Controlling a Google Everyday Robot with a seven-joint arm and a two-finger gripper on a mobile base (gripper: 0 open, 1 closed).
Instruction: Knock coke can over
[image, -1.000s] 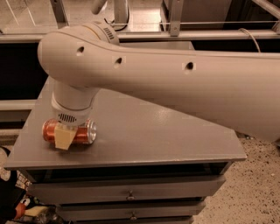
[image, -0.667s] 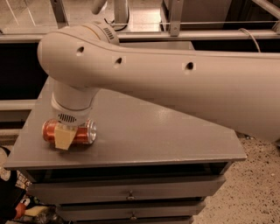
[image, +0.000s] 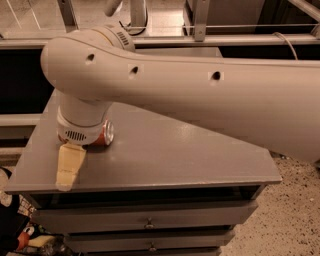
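Note:
The coke can (image: 106, 134) lies on its side on the grey cabinet top (image: 170, 155), near the left end. Only its silver end and a strip of red show; the rest is hidden behind the arm's white wrist (image: 80, 125). My gripper (image: 67, 170) hangs below the wrist as a cream-coloured piece pointing at the cabinet's front left edge. It sits just in front and left of the can and holds nothing that I can see. The big white arm (image: 210, 95) crosses the view from the right.
The cabinet has drawers (image: 150, 220) below its front edge. A metal rail and posts (image: 200, 25) run behind it. Speckled floor (image: 295, 210) lies at the right, and dark clutter (image: 20, 235) sits at the bottom left.
The gripper has opened at the can, its cream-coloured piece now reaching toward the front left edge. The can stays on its side and is now more hidden behind the wrist.

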